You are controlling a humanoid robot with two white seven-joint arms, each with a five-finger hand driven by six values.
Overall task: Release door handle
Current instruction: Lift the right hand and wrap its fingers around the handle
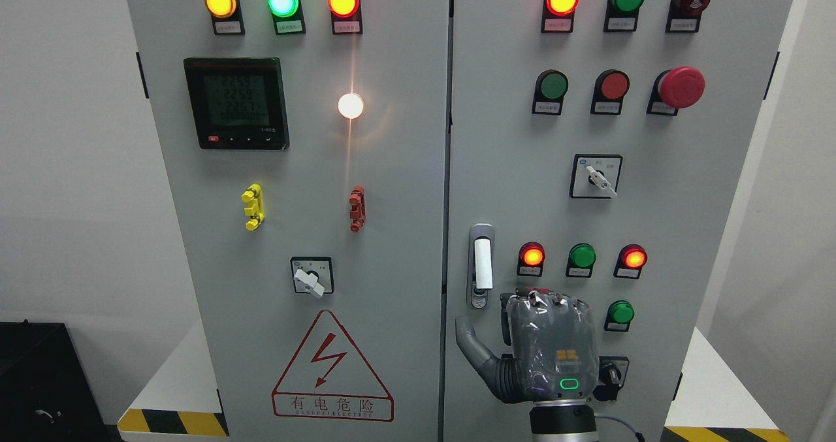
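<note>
The door handle (482, 264) is a white lever in a silver housing, upright near the left edge of the right cabinet door (522, 168). My right hand (545, 344), grey with a green light on its back, rises from the bottom edge just below and right of the handle. It stands apart from the handle. Its thumb (471, 350) sticks out to the left and the fingers are curled shut, holding nothing. The left arm does not show.
The right door carries lamps, push buttons, a red emergency stop (680, 87) and a rotary switch (595, 176). A black knob (610, 373) is partly hidden behind my hand. The left door has a meter (236, 103), a selector switch (311, 276) and a warning triangle (332, 367).
</note>
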